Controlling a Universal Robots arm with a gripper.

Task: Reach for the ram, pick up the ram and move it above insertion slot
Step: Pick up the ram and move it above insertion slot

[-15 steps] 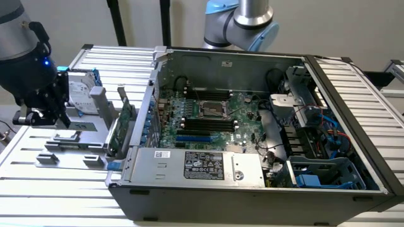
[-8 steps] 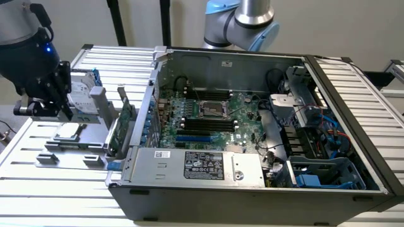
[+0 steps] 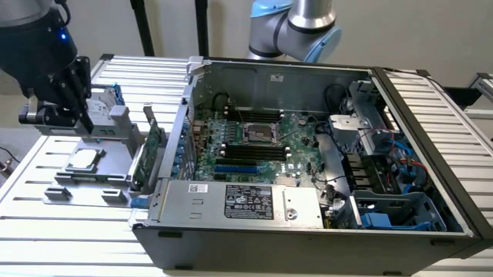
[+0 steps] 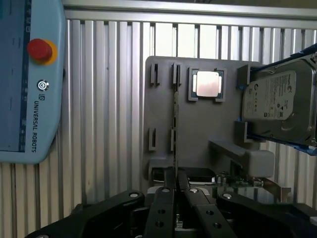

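One black claw (image 4: 175, 191) pinches the thin, flat green ram stick (image 4: 175, 129) by its edge; it looks light, stiff and breakable.

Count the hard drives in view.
1: a hard drive in a blue-edged bracket at one end of the grey holder on the slatted table, outside the computer case. More may be hidden in the case's drive bays.
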